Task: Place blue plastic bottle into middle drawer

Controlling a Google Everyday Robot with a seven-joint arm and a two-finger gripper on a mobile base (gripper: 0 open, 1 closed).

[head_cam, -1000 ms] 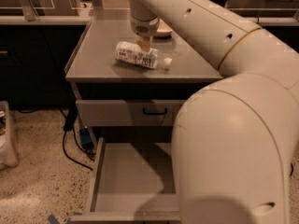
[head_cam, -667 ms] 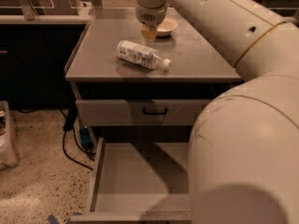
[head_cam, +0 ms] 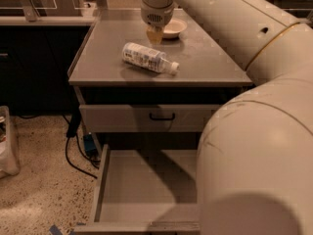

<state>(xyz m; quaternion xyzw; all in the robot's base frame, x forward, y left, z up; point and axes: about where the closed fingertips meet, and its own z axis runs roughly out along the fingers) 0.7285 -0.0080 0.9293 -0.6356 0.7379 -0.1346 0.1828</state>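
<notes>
The blue plastic bottle (head_cam: 145, 58) lies on its side on the grey cabinet top (head_cam: 210, 62), white cap pointing right and toward me. My gripper (head_cam: 155, 35) hangs from the arm above the top, over the bottle, in front and to the left of the cream bowl (head_cam: 174, 28). It does not touch the bottle and holds nothing. The middle drawer (head_cam: 142, 182) is pulled out wide below, its grey floor bare. My arm's large white shell covers the drawer's right part.
A shut drawer front with a small black handle (head_cam: 162, 117) sits above the open drawer. Black cables and a blue plug (head_cam: 89, 143) lie on the speckled floor at the left. A pale bag (head_cam: 7, 146) stands at the far left.
My gripper has risen a little from right above the bottle's middle. The bottle has stayed lying on the cabinet top.
</notes>
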